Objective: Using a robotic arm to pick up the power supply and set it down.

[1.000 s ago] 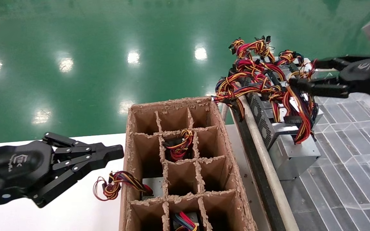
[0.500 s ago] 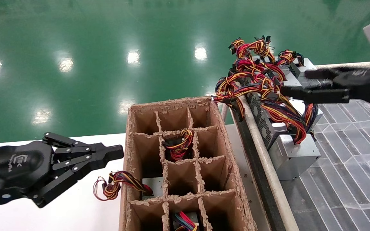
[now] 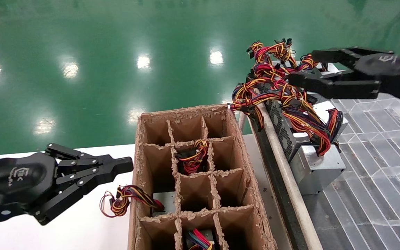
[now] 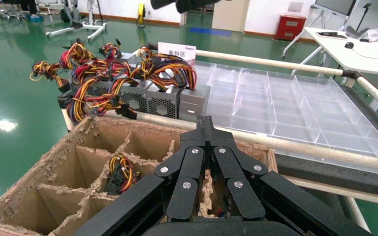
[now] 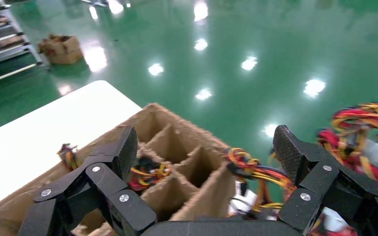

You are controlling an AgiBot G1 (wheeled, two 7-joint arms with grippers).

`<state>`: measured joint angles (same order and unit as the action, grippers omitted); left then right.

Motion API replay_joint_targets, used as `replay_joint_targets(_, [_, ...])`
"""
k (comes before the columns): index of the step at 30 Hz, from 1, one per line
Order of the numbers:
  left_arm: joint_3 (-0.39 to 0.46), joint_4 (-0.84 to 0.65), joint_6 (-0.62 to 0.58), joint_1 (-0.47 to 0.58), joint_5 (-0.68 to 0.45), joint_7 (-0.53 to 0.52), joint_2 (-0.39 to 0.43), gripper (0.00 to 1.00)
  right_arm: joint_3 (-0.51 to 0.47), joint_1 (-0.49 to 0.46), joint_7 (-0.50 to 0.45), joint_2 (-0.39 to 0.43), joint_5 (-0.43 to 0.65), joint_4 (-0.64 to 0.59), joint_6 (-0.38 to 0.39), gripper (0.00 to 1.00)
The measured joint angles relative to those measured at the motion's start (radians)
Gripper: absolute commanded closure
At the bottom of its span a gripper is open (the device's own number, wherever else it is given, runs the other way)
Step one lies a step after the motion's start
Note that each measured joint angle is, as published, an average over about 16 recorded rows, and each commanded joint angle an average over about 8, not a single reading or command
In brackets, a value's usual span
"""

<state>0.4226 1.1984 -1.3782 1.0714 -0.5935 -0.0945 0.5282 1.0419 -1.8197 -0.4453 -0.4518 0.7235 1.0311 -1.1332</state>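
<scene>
The power supply (image 3: pixel 319 170) is a plain silver-grey box on the clear tray, nearest of a row of units. Its loose red, yellow and dark wires (image 3: pixel 307 118) drape over the row. The left wrist view shows it at the row's end (image 4: pixel 194 102). My right gripper (image 3: pixel 302 66) hovers open above the wire tangle, holding nothing; in its own view the fingers (image 5: pixel 288 147) spread wide over the carton. My left gripper (image 3: pixel 127 165) stays shut and empty, parked over the white table left of the carton; its tip (image 4: pixel 205 120) points at the row.
A brown cardboard carton (image 3: pixel 241 146) with divider cells stands in the middle; some cells hold units with wires (image 3: pixel 194 158). A metal rail (image 3: pixel 283 166) separates it from the clear tray (image 3: pixel 377 163). More perforated-sided units (image 3: pixel 280 125) with twisted wires lie behind.
My right gripper rose and moved left, away from the wire bundle. The wires that lay across its lower finger dropped back over the units. The left arm has not moved.
</scene>
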Motion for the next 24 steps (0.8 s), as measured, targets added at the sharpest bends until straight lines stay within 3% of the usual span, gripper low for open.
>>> replay_joint_targets(1, [0.000, 0.000, 0.000, 0.000, 0.000, 0.000, 0.000, 0.94, -0.013, 0.012, 0.003, -0.003, 0.004, 0.003, -0.006, 0.00])
replay_joint_targets(8, [0.000, 0.000, 0.000, 0.000, 0.000, 0.000, 0.000, 0.07, -0.112, 0.109, 0.036, -0.024, 0.004, 0.036, -0.053, 0.00])
replay_joint_targets(9, [0.000, 0.000, 0.000, 0.000, 0.000, 0.000, 0.000, 0.00, -0.126, 0.123, 0.041, -0.027, 0.004, 0.041, -0.060, 0.00])
replay_joint_targets(24, [0.000, 0.000, 0.000, 0.000, 0.000, 0.000, 0.000, 0.00, -0.338, 0.330, 0.113, -0.071, 0.005, 0.112, -0.161, 0.00])
